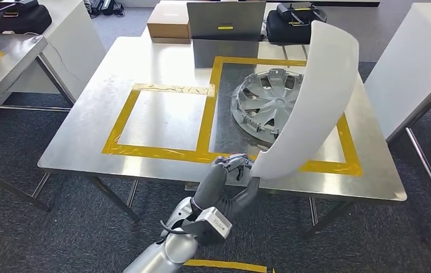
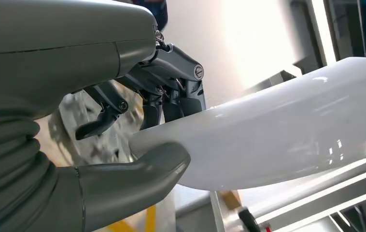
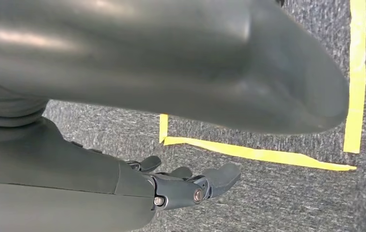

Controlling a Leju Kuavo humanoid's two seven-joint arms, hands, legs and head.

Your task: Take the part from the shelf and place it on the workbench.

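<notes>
The part is a long curved white panel [image 1: 315, 96], held upright over the right side of the steel workbench [image 1: 88, 125]. My left hand [image 1: 233, 179] grips its lower end at the workbench's near edge; in the left wrist view the thumb [image 2: 142, 176] presses one face of the white panel [image 2: 287, 140] and the dark fingers [image 2: 171, 96] the other. The panel rises in front of a silver wheel cover [image 1: 264, 99] lying inside the right yellow-taped square. My right hand [image 3: 186, 186] hangs beside my body above the carpet, fingers loosely apart and holding nothing.
Yellow tape [image 1: 204, 122] marks two squares on the workbench. A cardboard box [image 1: 169, 23] and a grey upright panel [image 1: 226, 20] stand at its far edge. White partitions [image 1: 412, 62] stand at right, another steel table [image 1: 0, 62] at left. Yellow tape lines [image 3: 253, 152] cross the grey carpet.
</notes>
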